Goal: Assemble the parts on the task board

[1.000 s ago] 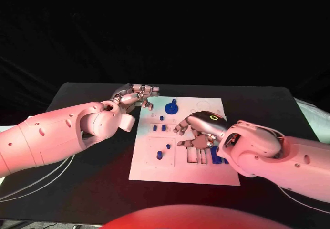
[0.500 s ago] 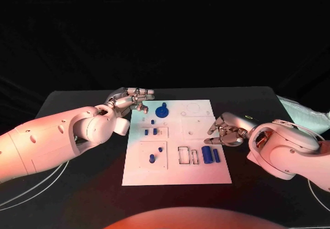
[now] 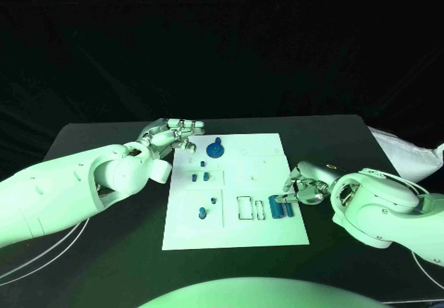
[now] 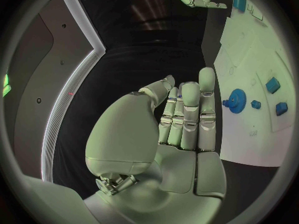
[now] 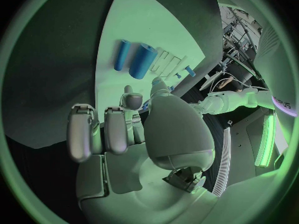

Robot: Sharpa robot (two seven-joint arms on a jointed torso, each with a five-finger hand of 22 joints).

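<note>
Right now the task board point(image 3: 268, 234) sits mid-table; left hand point(image 3: 173, 135) curled empty at its far-left corner, right hand point(image 3: 301, 184) curled empty (beside two blue cylinders point(image 3: 280, 207)) at its right edge.

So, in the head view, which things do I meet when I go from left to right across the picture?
Left hand → blue gear part → two blue cylinders → right hand.
</note>
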